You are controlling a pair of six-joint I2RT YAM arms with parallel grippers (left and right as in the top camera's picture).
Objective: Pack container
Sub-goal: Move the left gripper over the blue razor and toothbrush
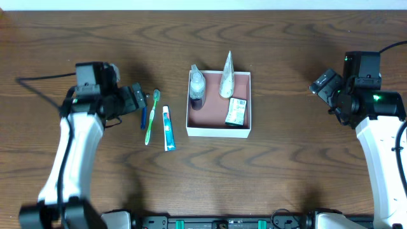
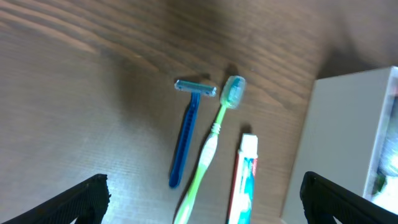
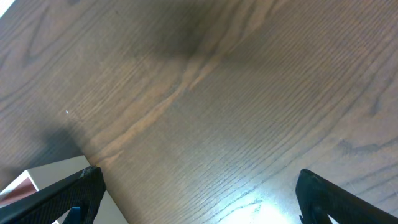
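Currently the razor (image 2: 186, 134) is being targeted by the wide, empty left gripper (image 1: 137, 97); closing around its handle is being awaited

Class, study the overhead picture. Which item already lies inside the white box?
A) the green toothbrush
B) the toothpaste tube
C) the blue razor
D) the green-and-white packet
D: the green-and-white packet rests on the floor of the white box, while the blue razor, green toothbrush and toothpaste tube lie outside it.
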